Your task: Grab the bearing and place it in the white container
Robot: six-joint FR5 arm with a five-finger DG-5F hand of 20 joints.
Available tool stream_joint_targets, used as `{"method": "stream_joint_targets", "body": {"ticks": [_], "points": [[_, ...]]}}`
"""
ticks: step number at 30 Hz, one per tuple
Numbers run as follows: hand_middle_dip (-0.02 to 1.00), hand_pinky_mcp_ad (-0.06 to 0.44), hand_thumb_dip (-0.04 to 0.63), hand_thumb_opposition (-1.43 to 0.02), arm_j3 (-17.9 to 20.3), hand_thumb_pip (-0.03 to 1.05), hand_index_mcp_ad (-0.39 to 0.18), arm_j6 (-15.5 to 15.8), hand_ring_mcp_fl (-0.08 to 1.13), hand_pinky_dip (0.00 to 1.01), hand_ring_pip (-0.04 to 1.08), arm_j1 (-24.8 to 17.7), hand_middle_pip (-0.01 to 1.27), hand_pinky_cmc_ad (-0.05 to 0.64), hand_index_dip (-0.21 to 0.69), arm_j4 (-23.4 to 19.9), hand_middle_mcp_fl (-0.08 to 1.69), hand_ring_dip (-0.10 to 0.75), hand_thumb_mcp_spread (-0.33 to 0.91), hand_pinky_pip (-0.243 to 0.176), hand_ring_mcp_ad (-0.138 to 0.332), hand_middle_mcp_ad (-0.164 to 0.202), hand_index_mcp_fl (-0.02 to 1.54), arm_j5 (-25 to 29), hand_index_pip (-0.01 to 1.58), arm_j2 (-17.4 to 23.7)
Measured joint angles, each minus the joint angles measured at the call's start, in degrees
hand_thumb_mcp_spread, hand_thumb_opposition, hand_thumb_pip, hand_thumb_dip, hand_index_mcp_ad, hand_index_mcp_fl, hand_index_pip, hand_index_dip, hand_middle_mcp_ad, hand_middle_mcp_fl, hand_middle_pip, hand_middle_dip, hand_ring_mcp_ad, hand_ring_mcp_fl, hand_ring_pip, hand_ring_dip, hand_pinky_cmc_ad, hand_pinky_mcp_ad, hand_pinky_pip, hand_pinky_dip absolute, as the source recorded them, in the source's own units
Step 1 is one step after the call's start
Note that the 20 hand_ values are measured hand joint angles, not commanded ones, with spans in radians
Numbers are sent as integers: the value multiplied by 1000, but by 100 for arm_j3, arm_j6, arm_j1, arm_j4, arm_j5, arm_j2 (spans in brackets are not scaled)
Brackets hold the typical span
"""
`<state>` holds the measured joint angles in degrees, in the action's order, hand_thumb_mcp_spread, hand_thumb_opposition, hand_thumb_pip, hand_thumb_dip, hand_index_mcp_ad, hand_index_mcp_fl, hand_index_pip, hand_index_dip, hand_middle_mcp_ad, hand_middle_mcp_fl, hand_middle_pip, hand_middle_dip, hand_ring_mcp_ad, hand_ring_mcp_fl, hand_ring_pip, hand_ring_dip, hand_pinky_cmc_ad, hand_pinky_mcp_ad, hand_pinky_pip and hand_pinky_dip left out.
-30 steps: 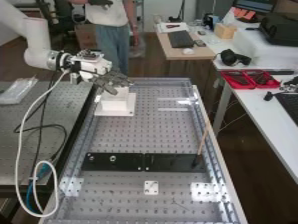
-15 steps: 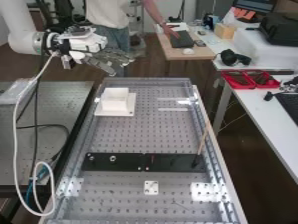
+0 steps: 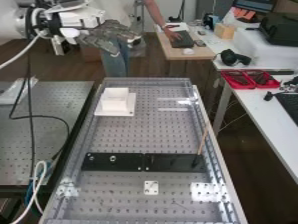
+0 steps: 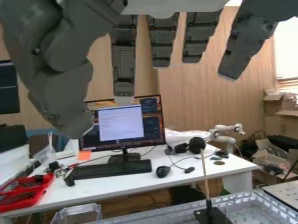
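high view | hand (image 3: 110,38): raised beyond table's (image 3: 133,137) far left corner | fingers (image 4: 124,65): straight, released | container (image 3: 114,103): near that corner, upright | ring (image 3: 113,158): on black strip (image 3: 126,164), toward table's left edge; whether it's the bearing, cannot tell
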<state>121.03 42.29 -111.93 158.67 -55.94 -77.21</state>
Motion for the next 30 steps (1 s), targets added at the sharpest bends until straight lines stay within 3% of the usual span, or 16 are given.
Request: {"method": "stream_joint_targets", "body": {"ticks": [17, 30], "points": [[202, 297, 269, -775, -958, 648, -119, -144, 2, 386, 89, 1884, 127, 393, 188, 542, 17, 87, 283, -80, 115, 66, 93, -1880, 721, -578], [202, 297, 253, -757, -1117, 648, -119, -189, 5, 382, 89, 1944, 127, 393, 188, 714, 17, 87, 267, -80, 115, 70, 119, -1993, 354, -668]]}}
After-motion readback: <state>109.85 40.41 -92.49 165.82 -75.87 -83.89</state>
